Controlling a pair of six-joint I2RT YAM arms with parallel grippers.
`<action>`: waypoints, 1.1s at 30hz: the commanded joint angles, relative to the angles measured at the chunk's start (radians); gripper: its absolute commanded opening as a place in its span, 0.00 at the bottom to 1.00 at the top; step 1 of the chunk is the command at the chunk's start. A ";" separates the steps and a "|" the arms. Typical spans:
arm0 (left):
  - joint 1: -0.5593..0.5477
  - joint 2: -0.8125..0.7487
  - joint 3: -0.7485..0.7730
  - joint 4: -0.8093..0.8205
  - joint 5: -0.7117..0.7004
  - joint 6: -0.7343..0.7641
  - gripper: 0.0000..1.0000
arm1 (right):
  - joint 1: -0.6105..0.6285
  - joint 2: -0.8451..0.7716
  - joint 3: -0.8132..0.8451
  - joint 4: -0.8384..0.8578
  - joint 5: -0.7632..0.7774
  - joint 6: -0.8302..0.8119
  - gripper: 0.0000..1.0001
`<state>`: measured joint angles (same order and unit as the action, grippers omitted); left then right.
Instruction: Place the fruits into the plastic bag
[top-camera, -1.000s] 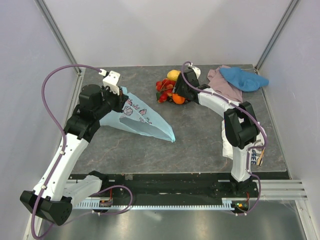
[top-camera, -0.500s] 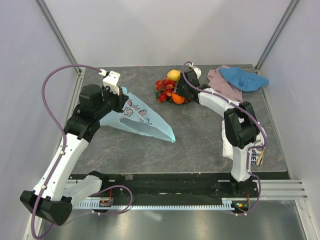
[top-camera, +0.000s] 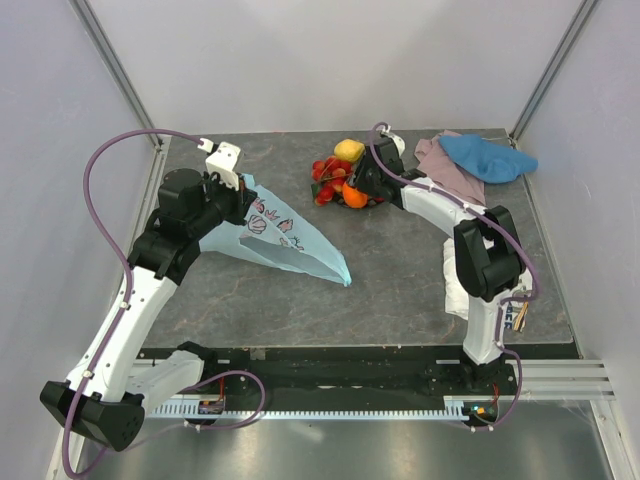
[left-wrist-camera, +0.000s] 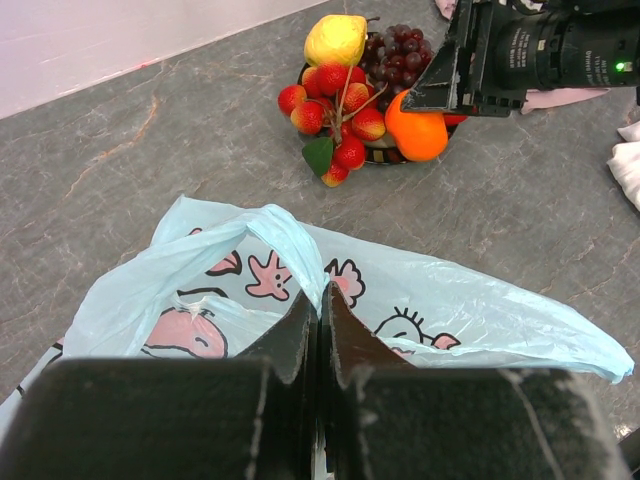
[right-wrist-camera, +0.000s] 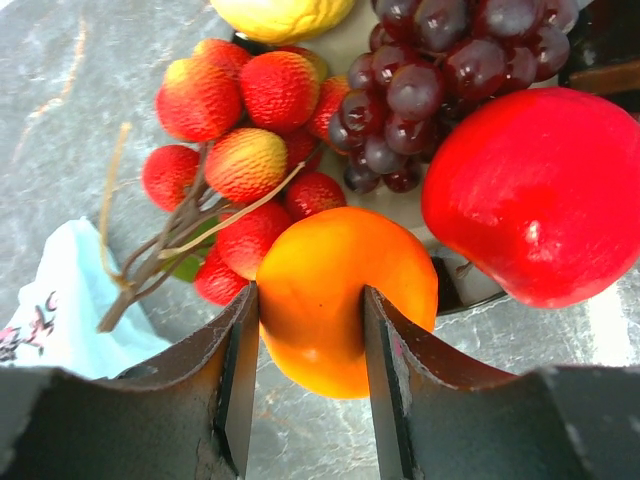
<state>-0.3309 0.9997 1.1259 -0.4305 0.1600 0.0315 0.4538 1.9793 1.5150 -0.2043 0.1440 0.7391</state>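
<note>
Setting: a grey, stone-patterned table stood between plain white walls, with 2 arms bolted at its near edge.

Item 1, plastic bag: light blue and thin, printed with pink-and-black cartoon figures. It hung from the left gripper over the left half of the table, its closed end pointing toward the middle and well apart from the fruit.

Item 2, left gripper: its jaws were pressed together on a fold of the bag's rim, just beside a looped handle.

Item 3, plate: beige with a dark rim, set at the far middle of the table and carrying the fruit pile.

Item 4, fruit:
- 1 lemon was on the far side.
- 1 bunch of dark purple grapes lay just beside the lemon.
- 1 apple, red, touched the grapes.
- A cluster of small red berries on a twig spilled over the plate's left edge.
- 1 orange was at the near edge, touching the berries.

Item 5, right gripper: it was half closed, with 1 finger against each side of the orange.

Item 6, cloths: 1 blue cloth lay on top of 1 pink cloth at the far right corner.
</note>
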 joint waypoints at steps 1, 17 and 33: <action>0.006 -0.004 0.000 0.050 0.007 0.001 0.02 | -0.006 -0.088 -0.018 0.055 -0.030 0.017 0.08; 0.004 0.002 0.002 0.049 0.018 -0.001 0.02 | -0.015 -0.241 -0.134 0.132 -0.104 -0.042 0.00; 0.006 0.002 -0.002 0.058 0.036 -0.016 0.01 | 0.130 -0.566 -0.328 0.491 -0.829 -0.210 0.00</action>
<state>-0.3313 1.0035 1.1244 -0.4301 0.1699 0.0307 0.4728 1.4231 1.1675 0.1799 -0.3298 0.6193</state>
